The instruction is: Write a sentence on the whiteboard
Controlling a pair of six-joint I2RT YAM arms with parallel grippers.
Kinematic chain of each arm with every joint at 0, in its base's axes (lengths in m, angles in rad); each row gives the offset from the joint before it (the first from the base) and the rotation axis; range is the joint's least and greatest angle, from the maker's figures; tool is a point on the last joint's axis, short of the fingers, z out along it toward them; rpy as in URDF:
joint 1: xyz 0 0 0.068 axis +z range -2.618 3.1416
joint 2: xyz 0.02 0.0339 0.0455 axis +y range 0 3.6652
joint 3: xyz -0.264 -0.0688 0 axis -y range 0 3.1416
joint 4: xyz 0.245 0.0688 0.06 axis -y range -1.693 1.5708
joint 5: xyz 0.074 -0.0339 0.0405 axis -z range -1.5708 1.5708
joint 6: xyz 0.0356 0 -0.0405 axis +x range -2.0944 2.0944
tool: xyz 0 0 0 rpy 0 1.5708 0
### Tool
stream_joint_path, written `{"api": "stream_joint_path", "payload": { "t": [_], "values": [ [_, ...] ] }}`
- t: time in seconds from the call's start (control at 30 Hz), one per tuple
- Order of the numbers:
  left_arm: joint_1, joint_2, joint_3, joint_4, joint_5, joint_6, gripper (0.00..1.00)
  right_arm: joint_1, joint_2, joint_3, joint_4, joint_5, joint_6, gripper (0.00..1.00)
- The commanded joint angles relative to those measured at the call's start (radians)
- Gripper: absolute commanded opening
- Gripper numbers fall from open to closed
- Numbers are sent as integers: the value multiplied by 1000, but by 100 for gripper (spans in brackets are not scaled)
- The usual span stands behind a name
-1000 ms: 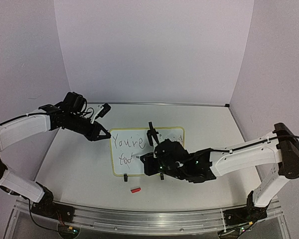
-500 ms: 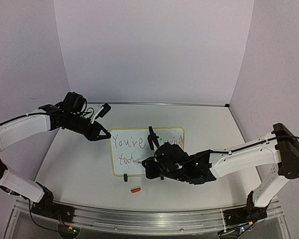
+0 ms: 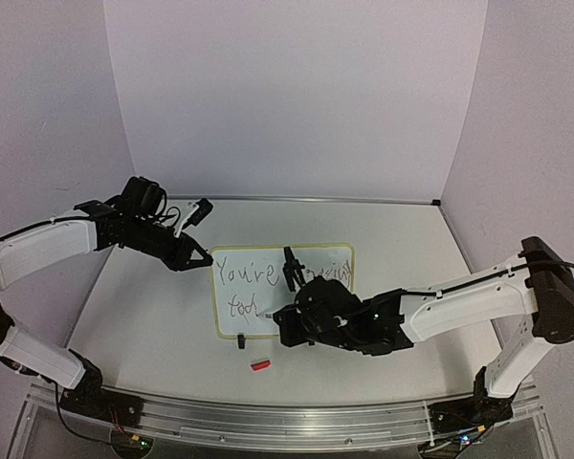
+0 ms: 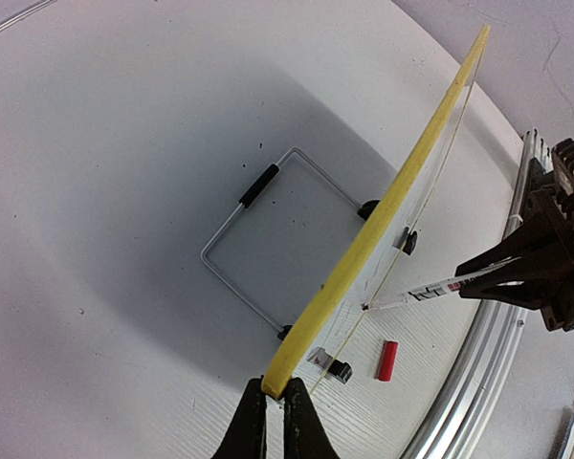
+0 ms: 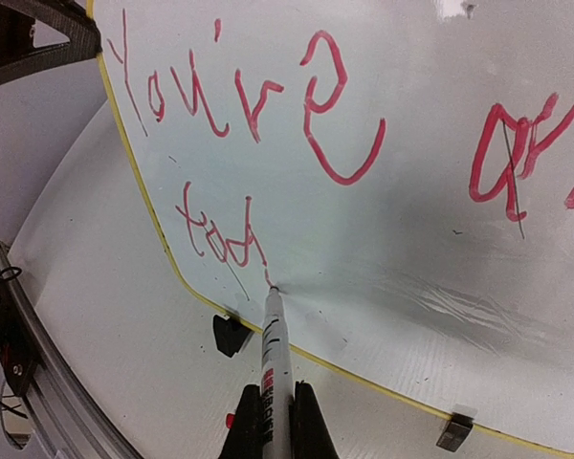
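Nearest, a small red cap (image 3: 259, 364) lies on the table (image 3: 134, 316), just off the six o'clock edge of the propped-up whiteboard (image 5: 411, 239). The right gripper (image 5: 275, 413) is clamped on a marker (image 5: 271, 339), its tip touching the board at seven o'clock, after "tod" of the red sentence (image 3: 249, 274). Farther back, at ten o'clock, the left gripper (image 4: 275, 421) pinches the board's yellow corner; pressing too hard could tip the board or twist it out of that pinch, skewing the letters.
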Motion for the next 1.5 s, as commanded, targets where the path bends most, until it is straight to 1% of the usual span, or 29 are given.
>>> {"api": "stream_joint_path", "payload": {
  "t": [0.0,0.2,0.33,0.97,1.23,1.47],
  "values": [
    [-23,24,1,-69,-16,15,0,-3,-50,-14,-36,69,-7,0],
    [-23,25,0,-69,-16,15,0,-4,-118,-33,-23,35,-38,0],
    [-23,26,0,-68,-18,15,0,-3,-146,-53,-17,50,-37,0],
    [-24,37,2,-69,-15,14,0,-25,-60,2,26,80,-38,0],
    [-23,38,2,-69,-15,15,0,-28,-26,25,40,45,-49,0],
    [-23,38,2,-69,-14,15,0,-27,-12,-6,11,-1,-13,0]
  ]
}}
